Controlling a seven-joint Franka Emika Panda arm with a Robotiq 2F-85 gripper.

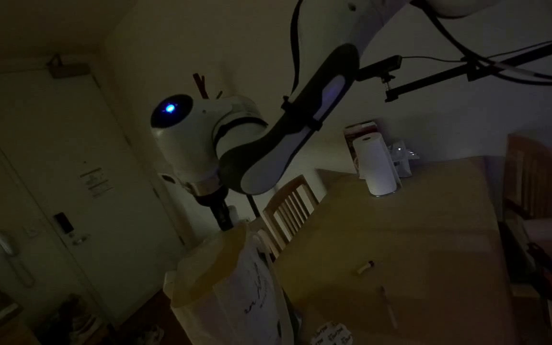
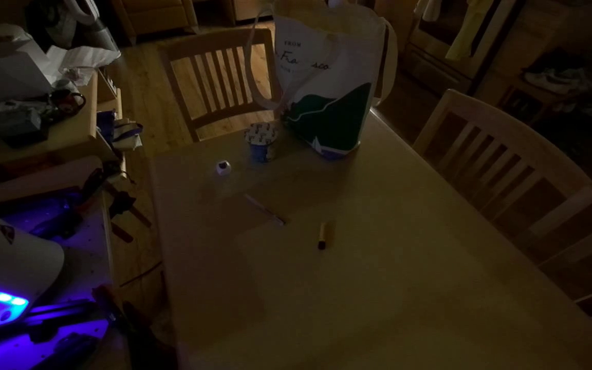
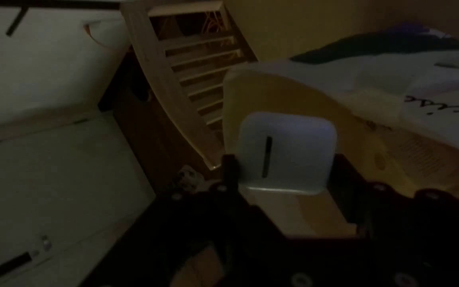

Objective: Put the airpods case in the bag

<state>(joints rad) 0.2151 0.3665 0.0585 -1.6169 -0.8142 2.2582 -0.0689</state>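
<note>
In the wrist view my gripper (image 3: 285,171) is shut on the airpods case (image 3: 293,149), a white rounded box with a dark slot, with one finger at each side. The open bag (image 3: 357,95) lies below and beyond it. The pale bag shows in both exterior views, with black lettering (image 1: 252,299) and a green printed front (image 2: 327,77). It stands upright at a table corner, with handles at its sides. In an exterior view my gripper (image 1: 223,220) points down at the bag's mouth. The fingers show just above the rim there.
A cup with a patterned lid (image 2: 261,137) stands beside the bag. A small white object (image 2: 223,167), a thin stick (image 2: 265,209) and a short marker (image 2: 322,236) lie on the table (image 2: 404,277). A paper towel roll (image 1: 375,165) stands farther off. Chairs (image 1: 291,211) surround the table.
</note>
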